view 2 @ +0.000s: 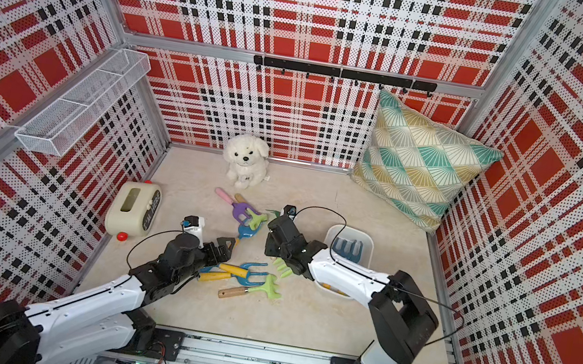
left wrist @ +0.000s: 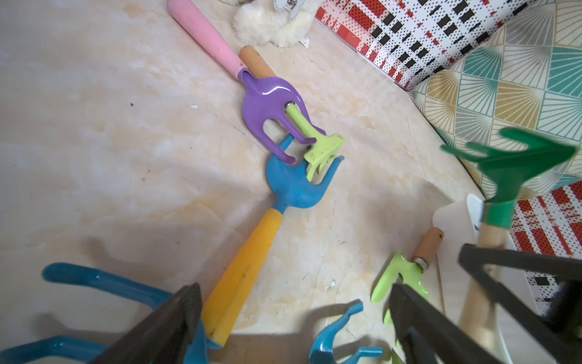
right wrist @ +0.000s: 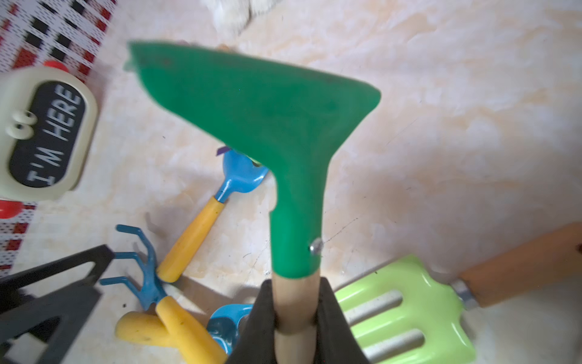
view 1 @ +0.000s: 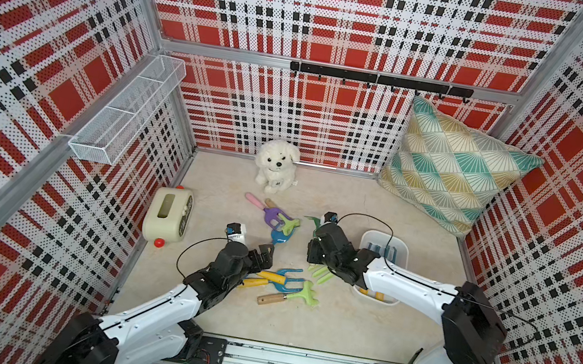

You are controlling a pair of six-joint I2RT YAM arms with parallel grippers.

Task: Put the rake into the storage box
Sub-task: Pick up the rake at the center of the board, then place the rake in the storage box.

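Inside clamped right gripper point(right wrist: 294, 315), green rake point(right wrist: 267, 110)

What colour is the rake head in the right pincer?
Dark green rake head; right wrist view shows it best.

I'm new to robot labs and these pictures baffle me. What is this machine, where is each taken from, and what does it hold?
These are two robot arms on a rail, each ending in a claw. Two pictures look down from overhead, nearly alike; two come from cameras on the arms' wrists. On the floor lie toy rakes, a plush dog, a cushion, a cream gadget and the white storage box, with a blue-grey rake inside. The right claw is shut on the pale handle of a green rake. The left claw is open and empty.
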